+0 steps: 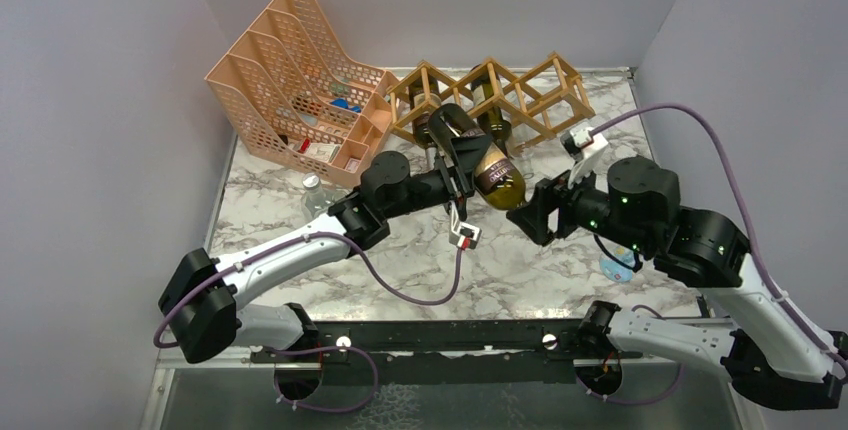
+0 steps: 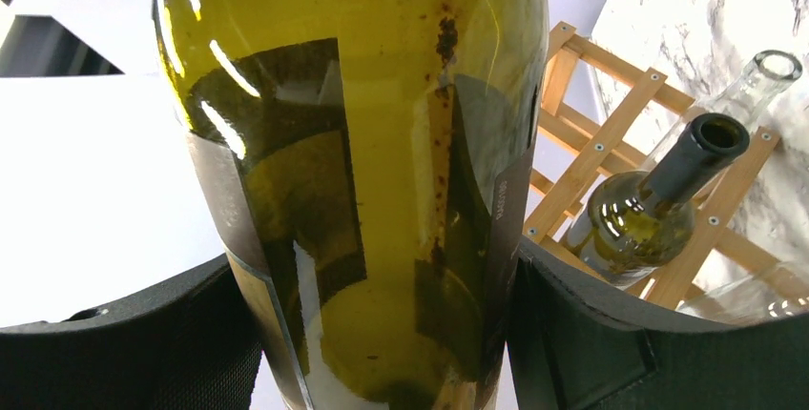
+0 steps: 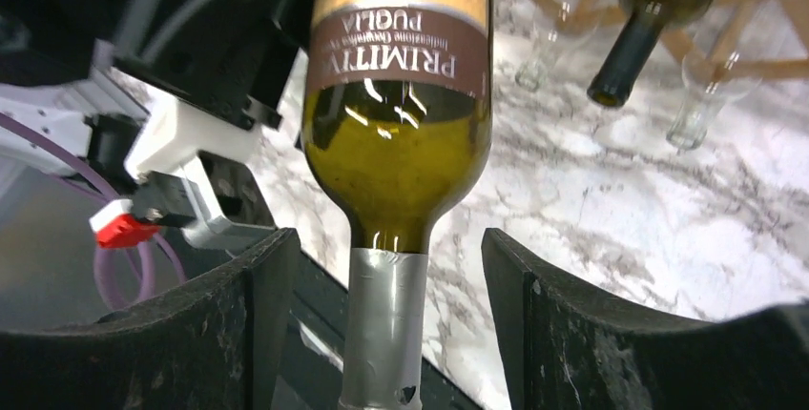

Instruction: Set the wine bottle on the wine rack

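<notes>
**Gripping the Bottle at Mid-Body; Neck Unclamped**

The left gripper is pinched on the body of the olive-green glass wine bottle with the brown paper label. Its black fingers press against both flanks. The bottle is carried clear of the white marble-patterned table and lies near level. Its base end is nearest the light-brown wooden lattice wine rack, and its neck points at the right arm.

The right gripper stands spread, one finger on each side of the grey-foiled neck. A gap shows on both sides, so there is no contact. A green glass bottle with a black capsule occupies one rack cell.

Assessment: the bottle is rigid, fragile, smooth glass. It is likely weighty for a single side-on pinch and liable to pivot or slip. The labelled mid-body offers better friction and balance, and is the sound main hold. The neck is narrow and foil-slick, fit for steering only. The contents cannot be determined.
</notes>
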`<state>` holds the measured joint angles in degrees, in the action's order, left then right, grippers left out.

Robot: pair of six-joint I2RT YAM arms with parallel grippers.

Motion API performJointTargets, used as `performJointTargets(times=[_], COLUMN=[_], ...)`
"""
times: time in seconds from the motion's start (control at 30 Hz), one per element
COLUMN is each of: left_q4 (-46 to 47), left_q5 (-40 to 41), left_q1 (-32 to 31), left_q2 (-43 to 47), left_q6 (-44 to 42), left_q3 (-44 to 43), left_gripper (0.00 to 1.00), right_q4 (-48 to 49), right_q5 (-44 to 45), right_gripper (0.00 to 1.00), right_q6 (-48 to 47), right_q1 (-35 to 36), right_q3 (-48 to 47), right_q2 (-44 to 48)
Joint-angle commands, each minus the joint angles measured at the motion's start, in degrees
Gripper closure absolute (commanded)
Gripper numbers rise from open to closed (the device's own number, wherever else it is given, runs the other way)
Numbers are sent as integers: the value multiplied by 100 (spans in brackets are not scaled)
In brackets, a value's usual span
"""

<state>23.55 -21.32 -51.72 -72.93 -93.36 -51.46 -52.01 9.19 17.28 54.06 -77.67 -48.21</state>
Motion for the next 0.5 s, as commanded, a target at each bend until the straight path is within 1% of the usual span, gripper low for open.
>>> performJointTargets(times=[0.0, 0.1, 0.3, 0.47], left_q4=[75, -140, -184, -192], left_q5=[-156, -255, -127, -53], left_q1=[-26, -31, -31, -35], left_q2=[50, 12, -75, -112], left_q6=[-766, -959, -1222, -1186], left_q3=[-435, -504, -450, -432], left_gripper=[100, 100, 100, 100], right_q4=[-491, -489, 22, 254], right_q5=[-162, -9, 17, 258], right_gripper=[28, 31, 36, 40], right_q6=[214, 412, 543, 559], right_q1=[34, 34, 33, 32], right_q3=[257, 544, 996, 1187], right_q2=[-117, -192, -219, -412])
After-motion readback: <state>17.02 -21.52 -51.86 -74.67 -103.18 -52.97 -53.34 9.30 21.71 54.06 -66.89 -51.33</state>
